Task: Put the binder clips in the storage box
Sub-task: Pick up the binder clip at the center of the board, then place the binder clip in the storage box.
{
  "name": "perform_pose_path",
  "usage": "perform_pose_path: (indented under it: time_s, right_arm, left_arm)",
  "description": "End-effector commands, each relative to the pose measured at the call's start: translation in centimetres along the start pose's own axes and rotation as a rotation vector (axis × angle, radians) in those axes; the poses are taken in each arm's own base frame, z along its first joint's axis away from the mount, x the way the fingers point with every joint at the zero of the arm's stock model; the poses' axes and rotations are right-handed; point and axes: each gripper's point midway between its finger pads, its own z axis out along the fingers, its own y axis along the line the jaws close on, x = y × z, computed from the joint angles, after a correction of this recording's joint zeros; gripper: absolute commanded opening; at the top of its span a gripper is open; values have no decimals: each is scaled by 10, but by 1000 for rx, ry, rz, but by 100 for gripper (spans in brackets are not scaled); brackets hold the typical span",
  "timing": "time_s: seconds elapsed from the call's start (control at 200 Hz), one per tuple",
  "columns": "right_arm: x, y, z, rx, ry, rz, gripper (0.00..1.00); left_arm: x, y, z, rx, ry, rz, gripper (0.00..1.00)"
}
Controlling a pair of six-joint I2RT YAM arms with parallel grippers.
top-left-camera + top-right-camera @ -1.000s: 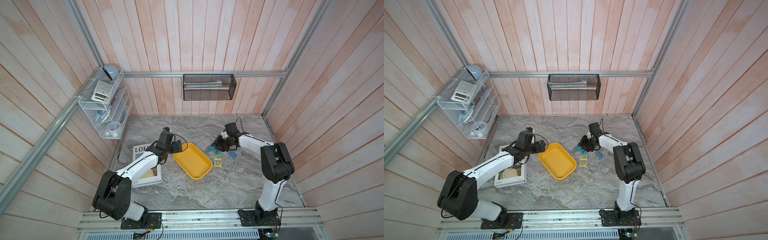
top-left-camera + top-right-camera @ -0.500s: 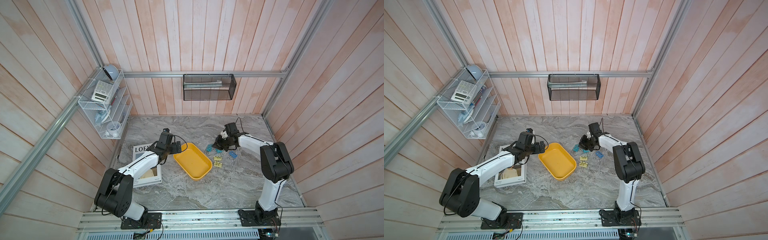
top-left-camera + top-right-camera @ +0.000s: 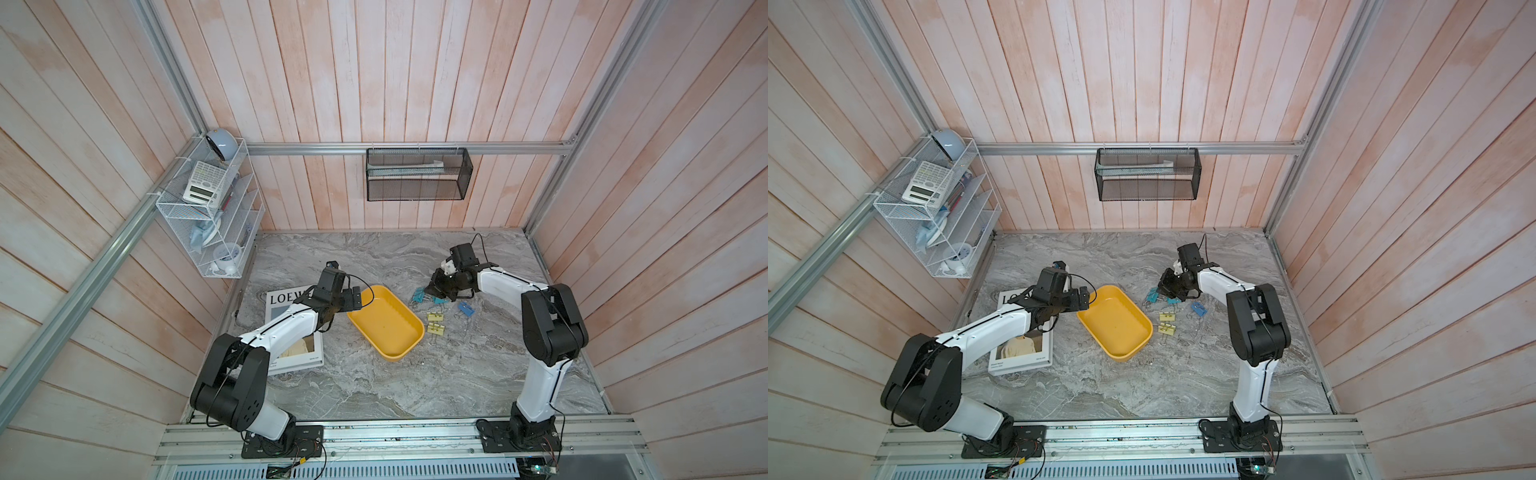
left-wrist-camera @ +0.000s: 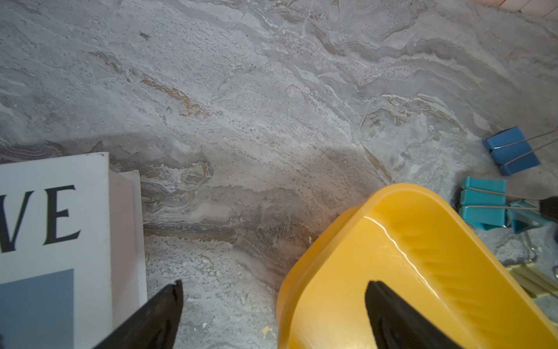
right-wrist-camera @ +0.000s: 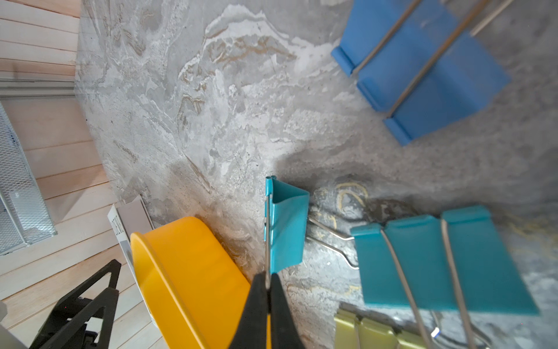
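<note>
The mustard-yellow storage box (image 3: 386, 322) (image 3: 1115, 322) lies mid-table with nothing in it. To its right lie binder clips: teal ones (image 3: 419, 296), a blue one (image 3: 466, 308) and two pale yellow ones (image 3: 435, 323). My right gripper (image 5: 267, 279) (image 3: 430, 291) is shut on the wire handle of a teal binder clip (image 5: 287, 223), which stands on edge near the box's corner (image 5: 187, 278). A second teal clip (image 5: 437, 266), a blue clip (image 5: 422, 69) and a yellow clip (image 5: 371, 332) lie beside it. My left gripper (image 4: 273, 290) (image 3: 355, 297) is open, astride the box's rim (image 4: 302, 272).
A white magazine (image 3: 291, 332) (image 4: 54, 226) lies left of the box, under my left arm. A white wire rack (image 3: 212, 216) hangs on the left wall and a black mesh basket (image 3: 417, 174) on the back wall. Wooden walls close in three sides.
My right gripper's jaws have closed on the teal clip's wire handle. The left arm has hardly moved and its gripper stays open.
</note>
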Motion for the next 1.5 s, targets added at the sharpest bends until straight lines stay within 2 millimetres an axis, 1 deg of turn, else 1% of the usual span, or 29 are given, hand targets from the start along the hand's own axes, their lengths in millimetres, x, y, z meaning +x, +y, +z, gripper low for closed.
perform_pose_path:
  time_s: [0.0,0.155,0.245,0.34,0.375,0.435,0.54,0.575,0.67,0.77,0.825,0.895,0.975,1.095,1.2,1.365,1.495]
  right_arm:
    - [-9,36,-39,-60,-68,-73,0]
    - [7,64,-61,-79,-68,-156,0]
    - [7,71,-69,-91,-99,-163,0]
    - [8,72,-71,-91,-98,-163,0]
    - [11,77,-71,-109,-94,-167,0]
    - [22,88,-70,-139,-70,-196,0]
    - [53,112,-67,-146,-8,-298,0]
    - [61,116,-65,-137,2,-313,0]
    - [75,121,-57,-166,0,-275,0]
    - [86,120,-53,-185,-42,-221,0]
    - [96,122,-50,-197,-52,-203,0]
    - [108,124,-45,-202,-76,-179,0]
    - [118,120,-35,-182,-105,-153,0]
    - [121,114,-13,-178,-119,-94,0]
    - [118,107,5,-170,-133,-13,0]
    - [111,102,20,-148,-190,70,0]
    - [111,98,31,-131,-222,136,0]
  left_arm:
    - [4,4,5,-8,0,1,100]
    - [5,3,6,0,3,-5,100]
    - [7,2,8,9,6,-11,100]
    - [9,2,9,12,13,-16,100]
    - [9,1,9,16,13,-18,100]
    - [10,2,9,15,13,-20,100]
    - [12,1,9,19,18,-21,100]
    - [12,1,9,22,18,-24,100]
    - [15,1,10,26,20,-30,100]
    - [17,2,10,25,23,-36,100]
    - [18,2,10,26,25,-37,100]
    - [18,2,10,28,24,-38,100]
    - [18,1,10,34,28,-40,100]
    - [19,0,11,40,29,-47,100]
    - [19,-1,10,45,30,-54,100]
    - [21,-1,12,46,34,-54,100]
    - [21,-1,12,46,31,-50,100]
